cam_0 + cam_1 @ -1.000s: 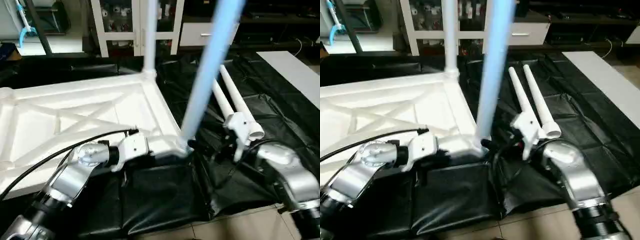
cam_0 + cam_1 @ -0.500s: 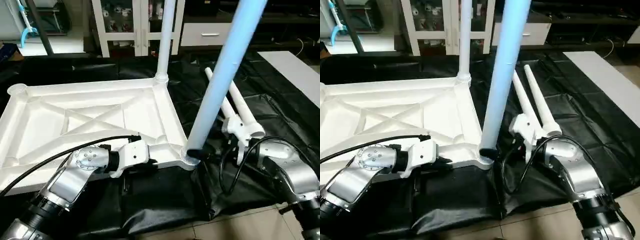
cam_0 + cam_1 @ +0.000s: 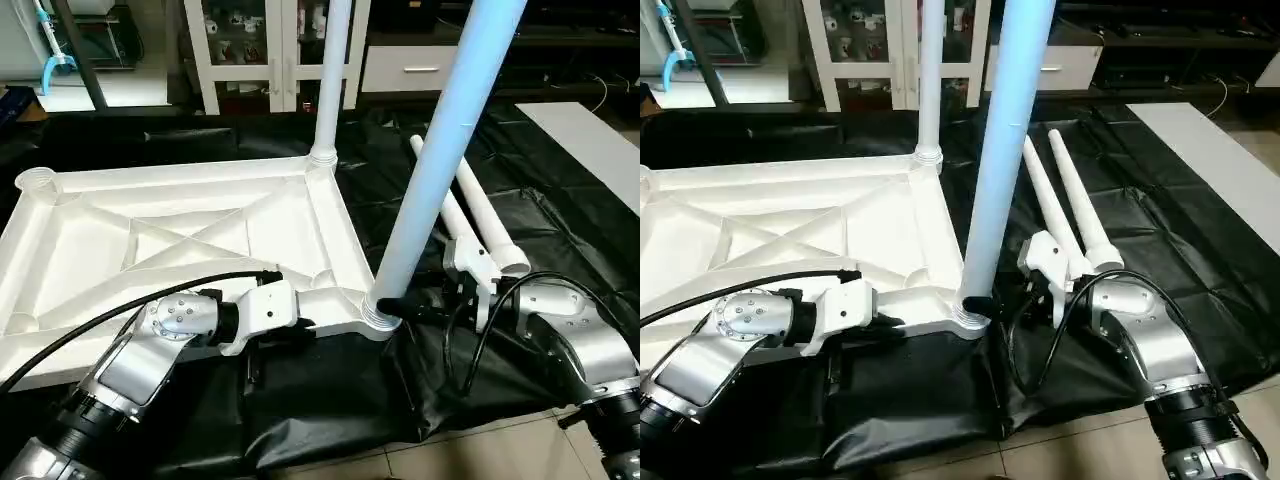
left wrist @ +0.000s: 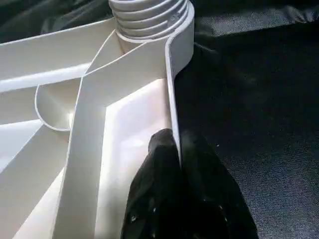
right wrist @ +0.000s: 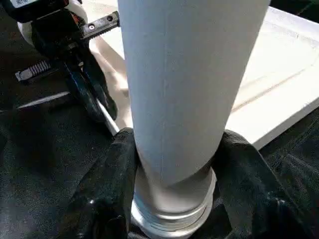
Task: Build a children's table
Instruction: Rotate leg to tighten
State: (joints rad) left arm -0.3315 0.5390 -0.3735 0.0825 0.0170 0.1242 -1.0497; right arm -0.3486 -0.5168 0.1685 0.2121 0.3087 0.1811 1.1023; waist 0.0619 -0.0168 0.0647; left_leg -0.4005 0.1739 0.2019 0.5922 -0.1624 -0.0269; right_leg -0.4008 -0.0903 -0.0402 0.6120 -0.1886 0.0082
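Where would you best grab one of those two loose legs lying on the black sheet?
Probably near the thick end of a loose leg, coming down from above with the fingers across the tube. It lies flat on the black sheet and tapers toward the far tip, so the wide end nearest the right gripper gives more to hold. The two lie close together, so the outer one looks easier.

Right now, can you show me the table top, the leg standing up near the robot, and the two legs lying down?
Table top (image 3: 150, 235), left eye view, ribbed underside.
Near leg (image 3: 425, 185), left eye view, mid-shaft.
Lying legs (image 3: 1065, 200), right eye view, one's shaft.
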